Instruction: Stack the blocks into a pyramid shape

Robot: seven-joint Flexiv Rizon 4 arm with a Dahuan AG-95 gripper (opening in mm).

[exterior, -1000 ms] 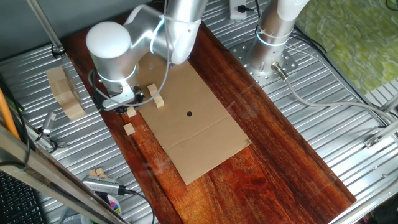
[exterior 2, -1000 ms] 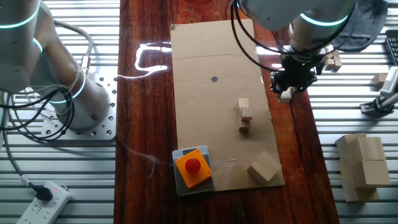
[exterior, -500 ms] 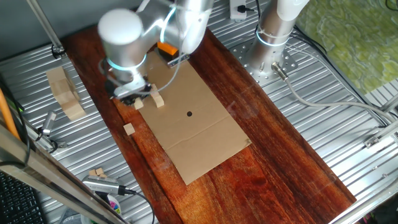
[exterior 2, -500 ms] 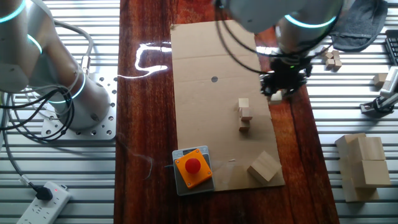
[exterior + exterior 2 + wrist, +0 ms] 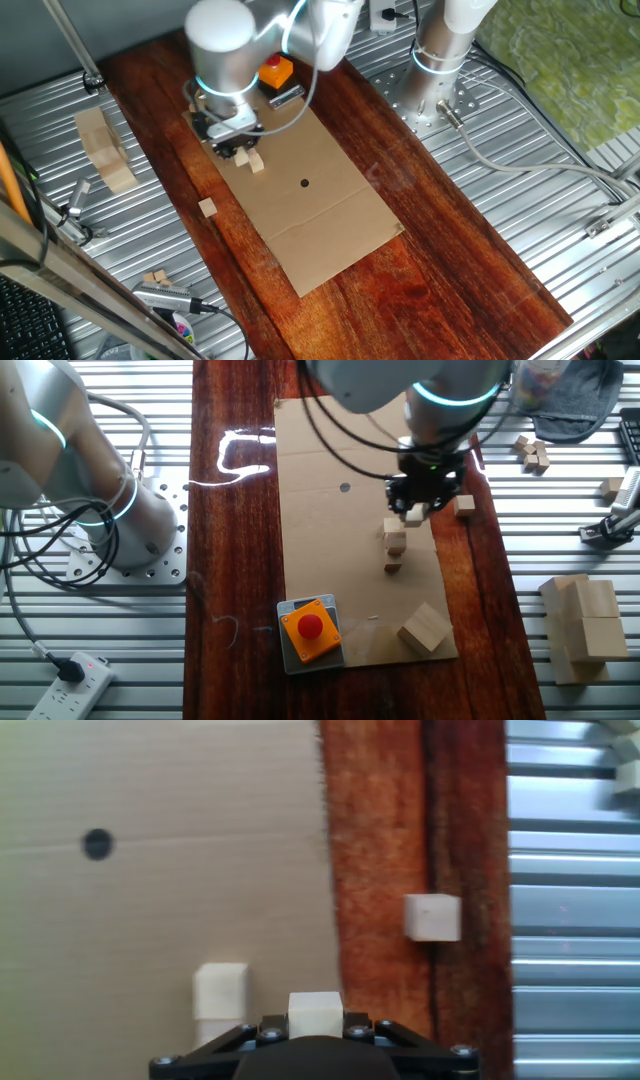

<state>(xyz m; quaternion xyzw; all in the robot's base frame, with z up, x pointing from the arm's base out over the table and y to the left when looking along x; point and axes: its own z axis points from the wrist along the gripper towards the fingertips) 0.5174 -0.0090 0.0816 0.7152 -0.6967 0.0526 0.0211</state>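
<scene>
My gripper (image 5: 414,512) is shut on one small pale block (image 5: 315,1012), which shows between the black fingers in the hand view. It hangs over the cardboard's edge, just beside the blocks lying on the cardboard (image 5: 396,541), with another one a little apart (image 5: 393,565). In the hand view, one cardboard block (image 5: 221,990) lies close left of the held one. A loose block (image 5: 464,505) (image 5: 432,917) rests on the dark wood. In the one fixed view the gripper (image 5: 240,148) stands next to a block (image 5: 256,162), and the loose block (image 5: 207,207) lies nearer.
A cardboard sheet (image 5: 330,450) with a black dot (image 5: 97,844) covers the wooden table. A larger faceted wood chunk (image 5: 425,627) and an orange button box (image 5: 309,630) sit at one end. Big wooden slabs (image 5: 585,625) and more small blocks (image 5: 533,452) lie on the metal side.
The gripper carried the block from the dark wood at the cardboard's side onto the cardboard's edge, arriving next to the blocks there. The loose block stayed put.
</scene>
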